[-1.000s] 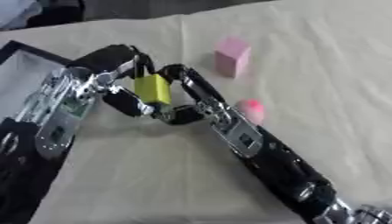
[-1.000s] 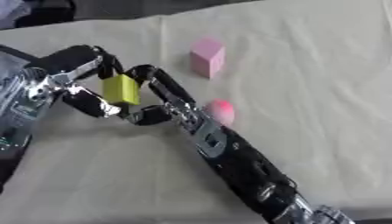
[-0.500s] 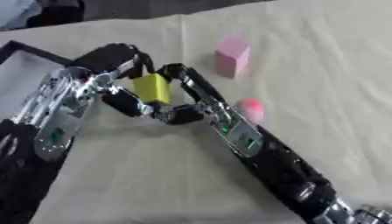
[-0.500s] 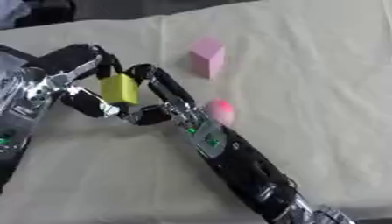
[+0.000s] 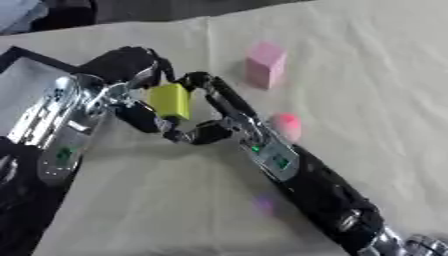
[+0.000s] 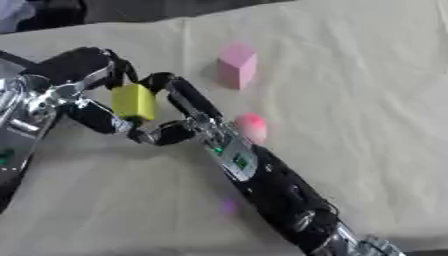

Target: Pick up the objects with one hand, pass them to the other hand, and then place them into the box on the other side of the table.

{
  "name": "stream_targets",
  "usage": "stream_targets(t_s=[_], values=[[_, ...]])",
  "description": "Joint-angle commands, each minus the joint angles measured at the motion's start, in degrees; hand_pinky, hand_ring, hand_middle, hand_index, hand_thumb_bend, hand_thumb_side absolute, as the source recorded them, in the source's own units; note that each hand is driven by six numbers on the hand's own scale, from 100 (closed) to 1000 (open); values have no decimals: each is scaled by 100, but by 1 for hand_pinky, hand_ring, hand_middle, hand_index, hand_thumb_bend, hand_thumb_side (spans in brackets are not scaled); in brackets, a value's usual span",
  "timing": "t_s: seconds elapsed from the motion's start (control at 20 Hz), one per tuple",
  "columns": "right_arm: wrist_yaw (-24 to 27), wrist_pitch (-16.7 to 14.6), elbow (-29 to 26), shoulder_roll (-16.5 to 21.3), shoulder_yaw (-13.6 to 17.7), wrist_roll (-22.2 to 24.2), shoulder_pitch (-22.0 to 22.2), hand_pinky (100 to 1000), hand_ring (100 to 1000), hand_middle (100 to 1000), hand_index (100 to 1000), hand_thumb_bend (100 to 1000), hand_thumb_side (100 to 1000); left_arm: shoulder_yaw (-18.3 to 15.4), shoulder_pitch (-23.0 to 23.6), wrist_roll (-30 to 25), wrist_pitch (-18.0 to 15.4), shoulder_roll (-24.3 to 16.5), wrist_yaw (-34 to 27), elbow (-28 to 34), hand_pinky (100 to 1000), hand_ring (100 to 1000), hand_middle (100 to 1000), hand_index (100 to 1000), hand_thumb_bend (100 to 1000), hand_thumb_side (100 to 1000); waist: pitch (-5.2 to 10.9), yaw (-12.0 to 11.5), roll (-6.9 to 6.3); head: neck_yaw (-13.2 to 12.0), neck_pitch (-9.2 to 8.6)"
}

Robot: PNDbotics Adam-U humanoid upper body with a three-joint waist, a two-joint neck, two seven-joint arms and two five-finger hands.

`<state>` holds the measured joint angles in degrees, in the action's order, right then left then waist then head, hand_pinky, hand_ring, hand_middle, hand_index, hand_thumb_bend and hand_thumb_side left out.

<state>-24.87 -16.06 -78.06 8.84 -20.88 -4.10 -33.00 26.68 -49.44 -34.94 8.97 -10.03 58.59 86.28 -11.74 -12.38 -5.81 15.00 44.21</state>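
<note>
A yellow block [image 5: 171, 100] hangs above the cloth between my two hands. My left hand [image 5: 125, 68] comes in from the left, fingers curled over the block's top and left side, thumb below it. From the lower right my right hand [image 5: 221, 101] reaches up; its fingers run along the block's right edge and its thumb curls under. A pink block [image 5: 265, 65] stands upright farther back on the table. A pink ball [image 5: 287, 125] lies beside my right forearm.
The black rim of a box [image 5: 19, 53] shows at the far left edge, mostly hidden behind my left arm. A cream cloth [image 5: 376, 90] covers the table, wrinkled in places. A small purple spot [image 5: 263, 202] sits near my right forearm.
</note>
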Motion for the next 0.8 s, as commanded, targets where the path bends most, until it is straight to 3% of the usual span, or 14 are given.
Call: stream_targets(t_s=[0.05,0.45,0.8], values=[[-148,61,-17,4,28,-12,-60,840,629,621,780,664,100,-52,-91,-71,26,-88,43,222,633,539,408,407,387,100,194,-15,-11,-12,-10],[-230,75,34,-9,28,0,-50,849,651,645,805,672,100,-50,-66,-200,43,-94,93,271,611,518,383,384,414,100,196,-8,-8,-9,-10],[-420,369,56,-26,44,66,-49,854,667,660,839,689,100,-58,-36,-386,10,-115,167,371,607,515,379,382,422,100,206,0,-6,0,-10]])
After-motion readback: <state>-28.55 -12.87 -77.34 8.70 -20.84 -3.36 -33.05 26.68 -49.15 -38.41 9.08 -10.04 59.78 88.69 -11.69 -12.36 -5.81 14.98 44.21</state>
